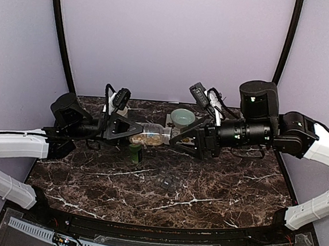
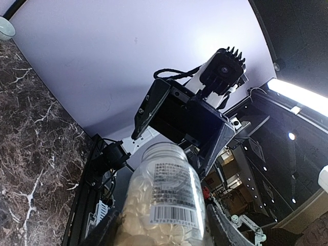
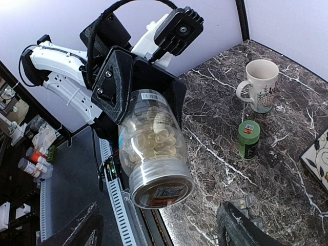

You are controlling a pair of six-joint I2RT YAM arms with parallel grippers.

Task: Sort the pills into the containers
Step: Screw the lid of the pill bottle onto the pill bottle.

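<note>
My left gripper [image 1: 124,130] is shut on a clear pill bottle [image 1: 150,135] and holds it on its side above the table. The bottle [image 2: 164,189] is partly full of pale tan pills [image 3: 154,138]. Its silver-rimmed mouth end [image 3: 161,187] points at my right gripper [image 1: 184,142]. That gripper [image 3: 159,230] is open, with its fingers [image 3: 238,228] wide apart on either side just short of the bottle. The clear plastic containers [image 1: 168,181] lie on the marble below and also show in the right wrist view [image 3: 246,201].
A small green bottle [image 1: 134,152] stands under the held bottle. A pale green bowl [image 1: 182,117] sits at the back. A cream mug [image 3: 261,84] and a patterned tile [image 3: 318,159] show in the right wrist view. Purple walls stand behind.
</note>
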